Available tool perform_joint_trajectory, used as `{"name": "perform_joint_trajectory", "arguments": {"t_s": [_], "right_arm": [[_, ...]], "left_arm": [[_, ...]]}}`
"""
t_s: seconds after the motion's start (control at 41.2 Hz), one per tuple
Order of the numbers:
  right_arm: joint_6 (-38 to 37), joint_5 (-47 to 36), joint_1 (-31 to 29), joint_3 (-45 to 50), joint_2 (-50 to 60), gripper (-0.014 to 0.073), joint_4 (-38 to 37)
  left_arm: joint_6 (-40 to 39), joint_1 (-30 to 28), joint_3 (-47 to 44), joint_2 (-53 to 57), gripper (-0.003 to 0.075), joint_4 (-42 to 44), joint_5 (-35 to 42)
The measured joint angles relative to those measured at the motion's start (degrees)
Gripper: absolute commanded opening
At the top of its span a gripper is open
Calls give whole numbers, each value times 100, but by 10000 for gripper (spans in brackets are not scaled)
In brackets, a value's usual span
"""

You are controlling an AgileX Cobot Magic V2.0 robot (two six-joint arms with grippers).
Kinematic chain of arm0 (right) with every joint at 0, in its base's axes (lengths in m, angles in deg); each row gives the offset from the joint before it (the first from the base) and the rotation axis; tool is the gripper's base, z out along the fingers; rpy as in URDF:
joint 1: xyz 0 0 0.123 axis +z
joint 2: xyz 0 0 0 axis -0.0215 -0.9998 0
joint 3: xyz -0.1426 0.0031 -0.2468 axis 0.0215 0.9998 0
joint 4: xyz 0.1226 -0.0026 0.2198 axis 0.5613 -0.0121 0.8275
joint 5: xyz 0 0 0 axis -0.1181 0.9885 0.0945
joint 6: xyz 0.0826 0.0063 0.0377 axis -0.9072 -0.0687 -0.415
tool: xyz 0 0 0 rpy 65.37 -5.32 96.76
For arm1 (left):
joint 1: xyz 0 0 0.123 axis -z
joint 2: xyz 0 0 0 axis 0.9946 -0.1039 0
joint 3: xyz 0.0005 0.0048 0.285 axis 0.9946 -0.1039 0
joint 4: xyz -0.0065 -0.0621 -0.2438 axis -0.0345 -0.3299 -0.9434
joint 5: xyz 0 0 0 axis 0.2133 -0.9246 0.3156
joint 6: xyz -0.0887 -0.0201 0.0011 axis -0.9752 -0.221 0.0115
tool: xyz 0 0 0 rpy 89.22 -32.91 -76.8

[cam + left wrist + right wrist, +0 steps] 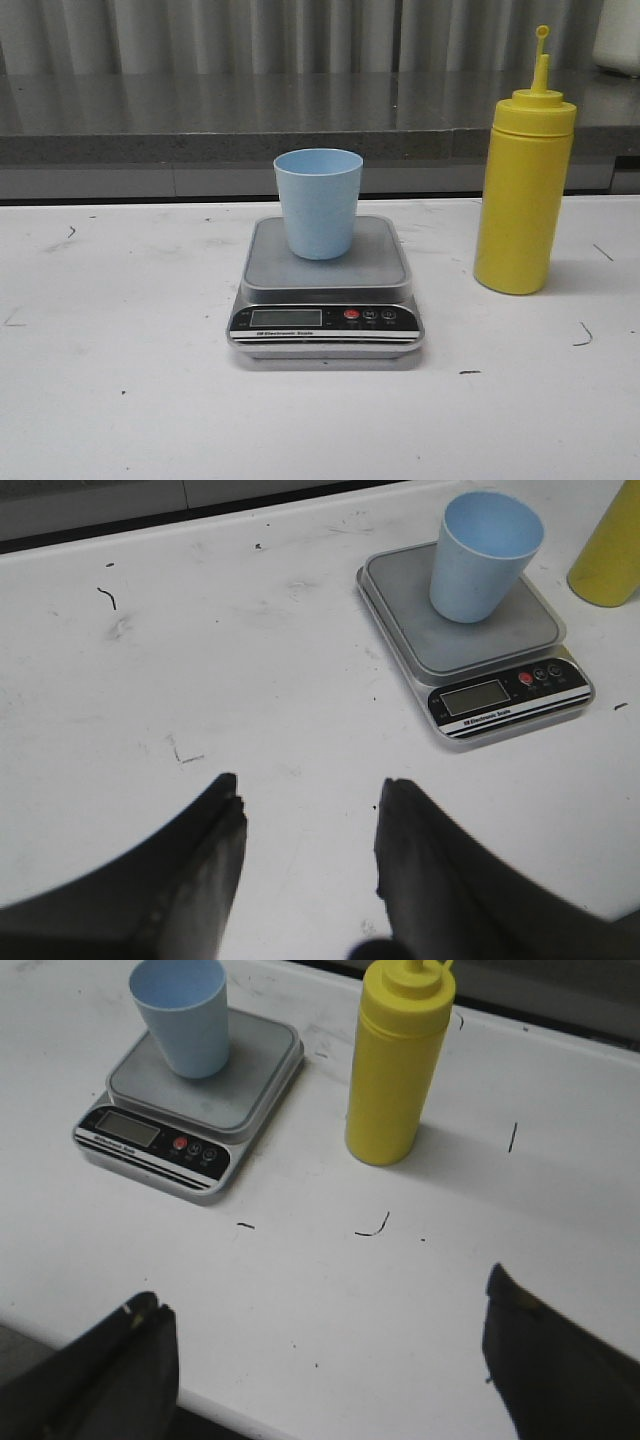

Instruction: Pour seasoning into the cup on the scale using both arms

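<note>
The pale blue cup (318, 203) stands upright on the grey platform of the silver scale (325, 330) at the table's middle. The yellow seasoning bottle (523, 195) stands upright to the right of the scale, cap off its nozzle. Neither gripper shows in the front view. My left gripper (308, 790) is open and empty over bare table, with the cup (482, 558) and scale (500, 695) well ahead of it. My right gripper (325, 1305) is wide open and empty near the table's front edge, with the bottle (395, 1070), cup (182, 1015) and scale (160, 1135) ahead.
The white table top (120, 380) carries small dark scuff marks. A grey counter ledge (200, 120) runs behind the table, with a white object (617, 35) at its far right. The table's front edge (240, 1415) lies just under my right gripper.
</note>
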Motion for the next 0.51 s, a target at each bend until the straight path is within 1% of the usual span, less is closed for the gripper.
{"name": "perform_joint_trajectory", "arguments": {"t_s": [0.121, 0.146, 0.194, 0.291, 0.364, 0.437, 0.509], "right_arm": [[13, 0, 0, 0, 97, 619, 0], [12, 0, 0, 0, 97, 603, 0], [12, 0, 0, 29, 97, 540, 0], [12, 0, 0, 88, 97, 346, 0], [21, 0, 0, 103, 97, 184, 0], [21, 0, 0, 107, 97, 59, 0], [21, 0, 0, 107, 97, -46, 0]], "left_arm": [[0, 0, 0, 0, 313, 0, 0], [0, 0, 0, 0, 313, 0, 0], [0, 0, 0, 0, 313, 0, 0], [0, 0, 0, 0, 313, 0, 0], [0, 0, 0, 0, 313, 0, 0], [0, 0, 0, 0, 313, 0, 0], [0, 0, 0, 0, 313, 0, 0]]}}
